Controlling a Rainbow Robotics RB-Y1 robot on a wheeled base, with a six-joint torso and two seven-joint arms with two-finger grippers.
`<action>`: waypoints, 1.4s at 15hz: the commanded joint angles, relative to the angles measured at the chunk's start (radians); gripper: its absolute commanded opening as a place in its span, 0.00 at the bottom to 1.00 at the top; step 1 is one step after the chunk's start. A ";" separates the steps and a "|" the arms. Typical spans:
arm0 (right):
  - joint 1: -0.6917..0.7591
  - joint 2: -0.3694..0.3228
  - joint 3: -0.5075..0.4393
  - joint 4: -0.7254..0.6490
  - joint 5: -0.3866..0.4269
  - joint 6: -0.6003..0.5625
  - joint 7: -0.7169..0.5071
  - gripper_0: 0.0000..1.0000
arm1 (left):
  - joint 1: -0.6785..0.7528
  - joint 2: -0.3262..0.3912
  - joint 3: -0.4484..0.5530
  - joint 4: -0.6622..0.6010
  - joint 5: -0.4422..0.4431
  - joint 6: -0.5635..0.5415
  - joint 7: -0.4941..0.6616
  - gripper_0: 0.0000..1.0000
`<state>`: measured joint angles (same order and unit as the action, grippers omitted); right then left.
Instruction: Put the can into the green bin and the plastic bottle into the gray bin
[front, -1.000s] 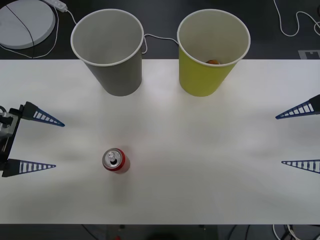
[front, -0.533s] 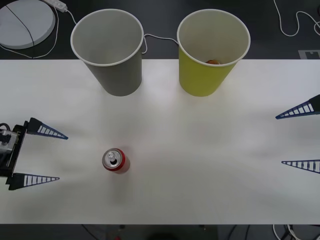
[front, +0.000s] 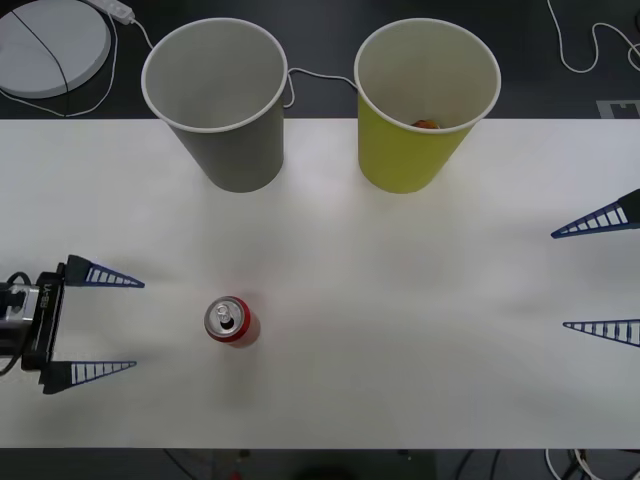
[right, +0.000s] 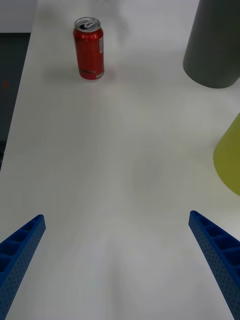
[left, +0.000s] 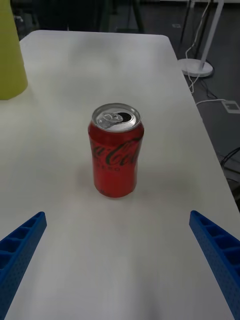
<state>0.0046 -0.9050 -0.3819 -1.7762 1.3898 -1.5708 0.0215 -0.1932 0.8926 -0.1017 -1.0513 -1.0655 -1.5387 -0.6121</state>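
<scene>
the can (front: 231, 320) stands upright on the white counter (front: 400, 300), toward the robot's left and nearer the front edge, with its silver top and pull tab facing up. the left hand (front: 104, 324) sits low over the counter just left of the can, level with it, its two blue ribbed fingers (front: 100, 275) spread wide and pointing toward the can without touching it. in the left wrist view the can (left: 115, 150) stands centred ahead of the released fingers (left: 20, 245), apart from both of them, red side lettering facing the camera.

the gray bin (front: 215, 100) and the green bin (front: 425, 100) stand upright side by side at the far edge of the counter, gray on the robot's left, green on its right, a gap between them. a small orange-brown thing (front: 427, 124) shows inside the green bin; what it is cannot be told.

the right hand (front: 600, 275) rests at the right edge of the counter, well apart from the can, fingers (front: 598, 218) released and holding nothing. from its wrist view the can (right: 89, 48) stands far across the counter, with the gray bin (right: 212, 45) and a part of the green bin (right: 229, 155) to one side.
</scene>
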 joint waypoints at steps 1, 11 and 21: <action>0.000 0.000 0.000 0.000 0.000 0.000 0.000 1.00 | -0.002 -0.044 0.000 0.033 0.010 0.003 -0.012 1.00; 0.000 0.000 0.000 0.000 0.000 0.000 0.000 1.00 | -0.003 -0.207 0.000 0.089 0.016 0.052 -0.031 1.00; 0.000 0.000 0.000 0.000 0.000 0.000 0.000 1.00 | -0.002 -0.343 0.000 0.097 0.001 0.130 -0.066 1.00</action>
<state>0.0046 -0.9050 -0.3819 -1.7763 1.3898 -1.5708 0.0215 -0.1950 0.5621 -0.1013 -0.9540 -1.0638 -1.4156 -0.6730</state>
